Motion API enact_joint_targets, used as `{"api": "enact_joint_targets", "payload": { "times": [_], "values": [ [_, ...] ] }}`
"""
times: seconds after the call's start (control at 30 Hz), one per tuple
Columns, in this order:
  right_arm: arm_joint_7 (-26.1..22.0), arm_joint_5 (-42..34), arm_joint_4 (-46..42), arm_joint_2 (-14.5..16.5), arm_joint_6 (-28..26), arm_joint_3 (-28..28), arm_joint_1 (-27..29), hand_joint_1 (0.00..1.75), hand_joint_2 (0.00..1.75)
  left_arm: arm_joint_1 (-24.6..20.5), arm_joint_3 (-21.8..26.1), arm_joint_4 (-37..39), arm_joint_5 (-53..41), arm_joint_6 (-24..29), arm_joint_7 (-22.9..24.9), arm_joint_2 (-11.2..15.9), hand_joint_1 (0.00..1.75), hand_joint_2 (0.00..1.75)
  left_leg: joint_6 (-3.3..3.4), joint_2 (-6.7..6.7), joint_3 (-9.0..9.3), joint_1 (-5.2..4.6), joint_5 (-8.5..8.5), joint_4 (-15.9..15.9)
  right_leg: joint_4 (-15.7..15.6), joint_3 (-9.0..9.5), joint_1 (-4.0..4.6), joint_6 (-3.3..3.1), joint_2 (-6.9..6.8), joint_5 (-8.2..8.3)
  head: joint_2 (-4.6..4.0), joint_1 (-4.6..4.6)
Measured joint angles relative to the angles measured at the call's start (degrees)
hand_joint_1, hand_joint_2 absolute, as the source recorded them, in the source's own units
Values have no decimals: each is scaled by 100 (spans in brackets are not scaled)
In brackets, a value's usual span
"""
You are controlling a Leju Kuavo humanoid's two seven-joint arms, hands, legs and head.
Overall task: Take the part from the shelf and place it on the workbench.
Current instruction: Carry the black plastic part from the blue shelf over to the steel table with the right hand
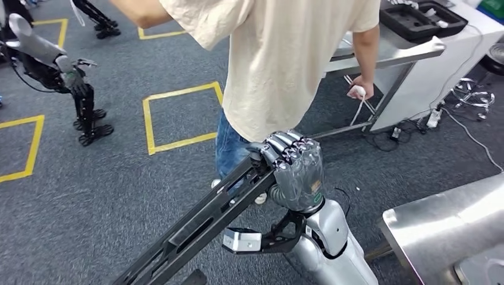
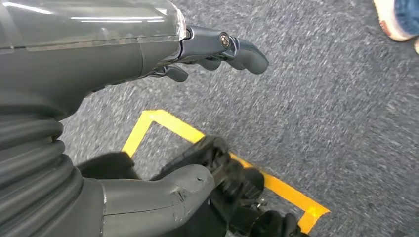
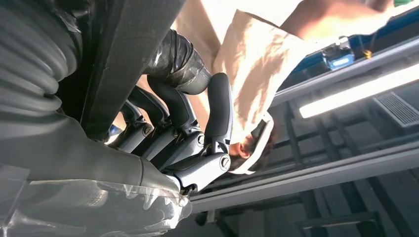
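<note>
Resting part (image 1: 196, 228) in right robot hand (image 1: 295, 169)

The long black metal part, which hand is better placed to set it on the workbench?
Right. The right hand already grips the long black metal part, and the shiny steel workbench lies on its side. The left hand hangs over grey carpet, holding nothing.

The head view looks steeply down from high on the robot at grey carpet (image 1: 89, 196) with yellow tape squares (image 1: 178, 119) — the same carpet and tape the left wrist camera sees from close above, behind the left hand (image 2: 217, 49). The right wrist camera sits tight behind the right hand (image 3: 183, 143), tilted upward — sharing the person's beige shirt (image 1: 285, 59) with the head view.
</note>
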Motion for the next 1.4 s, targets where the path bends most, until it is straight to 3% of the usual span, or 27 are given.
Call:
{"api": "enact_joint_targets", "payload": {
  "times": [0.07, 0.1, 0.17, 0.23, 0.3, 0.33, 0.37, 0.43, 0.5, 0.53, 0.6, 0.67, 0.73, 0.8, 0.83, 0.9, 0.97, 1.03, 1.07, 1.1, 1.17, 1.23, 1.3, 1.33, 1.37, 1.4],
  "values": [
    [7, 22, -2, -1, 1, -5, 5, 175, 175, 1, -6, 0, 5, 27, -28, -2, 0, 175, 72, 58, 12, -13, 14, -31, -19, -42, -16, 74, 115, 35, 0, -1],
    [8, 30, -4, -1, 0, -10, 9, 175, 175, -3, -11, 0, 7, 38, -43, -4, 0, 175, 116, 122, 21, -15, 36, -58, -10, -56, -18, 106, 78, 30, 0, 1],
    [10, 44, -6, -3, -1, -19, 3, 175, 175, -15, -28, 0, 14, 57, -78, -10, 0, 175, 198, 261, 40, -4, 78, -121, 255, -184, -4, 158, -206, -144, 0, 9],
    [16, 53, -6, -6, 0, -26, 0, 175, 175, 1, -39, 0, 25, 73, -108, -7, 0, 175, 236, 411, 42, -20, 83, -136, 933, -505, 1, 197, -523, -498, 0, 15],
    [23, 62, -5, -14, 1, -47, 7, 175, 175, 26, -43, 0, 32, 84, -132, 3, 0, 175, 248, 568, 39, -36, 73, -135, 1485, -775, -11, 214, -604, -672, 0, 15],
    [25, 66, -5, -21, 1, -65, 10, 175, 175, 29, -46, 0, 34, 90, -144, 6, 0, 175, 251, 641, 43, -43, 66, -135, 1475, -764, -13, 208, -620, -602, 0, 16],
    [27, 71, -5, -26, 1, -84, 8, 175, 175, 27, -52, 0, 33, 94, -159, 6, 0, 175, 249, 707, 54, -50, 58, -135, 1236, -632, -10, 187, -648, -441, 0, 16],
    [38, 90, -11, -32, 1, -117, -6, 175, 175, 21, -70, 0, 25, 101, -195, 2, 0, 175, 228, 821, 86, -75, 35, -134, 432, -190, 47, 97, -865, -107, 0, 15],
    [52, 110, -22, -33, -1, -143, -32, 175, 175, 18, -85, 0, 21, 104, -228, -1, 0, 175, 186, 916, 107, -103, 12, -135, -44, 50, 121, 9, -1046, 4, 0, 14],
    [56, 118, -29, -36, -1, -158, -41, 175, 175, 17, -88, 0, 22, 105, -239, -3, 0, 175, 162, 971, 117, -114, 2, -140, -87, 55, 144, -13, -1045, -12, 0, 13],
    [60, 122, -47, -44, -2, -192, -45, 175, 175, 8, -90, -2, 24, 105, -250, -7, 0, 175, 108, 1024, 149, -118, -28, -142, -135, 61, 119, -53, -906, 22, 0, 13],
    [62, 125, -63, -50, -2, -212, -61, 175, 175, 5, -92, -4, 31, 107, -255, -10, 0, 175, 54, 796, 81, -101, -197, 73, -206, 95, 63, -110, -780, 68, 0, 12],
    [63, 126, -68, -51, -2, -216, -75, 175, 175, 19, -92, -4, 37, 107, -256, -6, 0, 175, 16, 521, -213, -74, -545, 720, -226, 104, 32, -145, -650, 89, 0, 11],
    [64, 131, -68, -52, -1, -217, -69, 175, 175, 41, -91, -4, 40, 107, -256, 4, 0, 175, -18, 462, -522, -62, -740, 1332, -210, 99, 26, -149, -500, 89, 0, 10],
    [65, 136, -67, -52, 0, -217, -68, 175, 175, 45, -91, -4, 44, 107, -256, 8, 0, 175, -30, 459, -566, -57, -675, 1381, -194, 97, 23, -144, -421, 86, 0, 10],
    [71, 146, -67, -52, 1, -222, -68, 175, 175, 40, -92, -4, 51, 111, -257, 13, 0, 175, -36, 401, -360, -34, -274, 859, -143, 95, 10, -118, -259, 66, 0, 10],
    [80, 149, -68, -52, 3, -236, -73, 175, 175, 32, -93, -4, 55, 129, -258, 14, 0, 175, -22, 185, -70, -5, 2, 192, -70, 65, 9, -68, -118, 36, 0, 12],
    [85, 148, -72, -52, 6, -250, -77, 175, 175, 30, -93, -4, 57, 160, -257, 14, 0, 175, 11, 63, 29, -5, 25, -41, -34, 12, 6, 0, -6, 37, 0, 12],
    [87, 148, -75, -52, 7, -255, -76, 175, 175, 27, -93, -4, 58, 174, -256, 14, 0, 175, 40, 103, 33, -12, 42, -61, -38, -11, -2, 39, 50, 53, 0, 12],
    [87, 148, -83, -54, 7, -260, -70, 175, 175, 24, -94, -5, 58, 187, -256, 8, 0, 175, 78, 161, 35, -9, 64, -80, -42, -25, -13, 73, 63, 60, 0, 12],
    [90, 145, -105, -59, 7, -276, -67, 175, 175, 9, -96, -7, 60, 212, -256, -5, 0, 175, 156, 278, 48, 3, 107, -132, 113, -107, -6, 130, -147, -46, 0, 20],
    [93, 142, -119, -63, 7, -288, -68, 175, 175, 14, -97, -9, 61, 234, -255, -8, 0, 175, 201, 408, 51, 1, 118, -156, 687, -380, -1, 175, -477, -364, 0, 29],
    [95, 138, -119, -71, 7, -292, -53, 175, 175, 35, -97, -9, 62, 252, -255, -2, 0, 175, 217, 557, 46, -9, 108, -156, 1326, -700, -24, 206, -595, -609, 0, 30],
    [95, 135, -119, -76, 7, -294, -43, 175, 175, 41, -97, -9, 63, 258, -255, 1, 0, 175, 218, 631, 47, -11, 100, -155, 1411, -744, -32, 212, -614, -586, 0, 30],
    [95, 131, -119, -79, 7, -296, -36, 175, 175, 40, -98, -9, 64, 264, -256, 1, 0, 175, 212, 700, 54, -12, 92, -155, 1289, -679, -37, 209, -633, -469, 0, 30],
    [94, 128, -119, -81, 7, -296, -32, 175, 175, 37, -99, -9, 66, 268, -257, 1, 0, 175, 201, 762, 67, -12, 82, -155, 974, -508, -36, 198, -670, -285, 0, 30]
  ]
}}
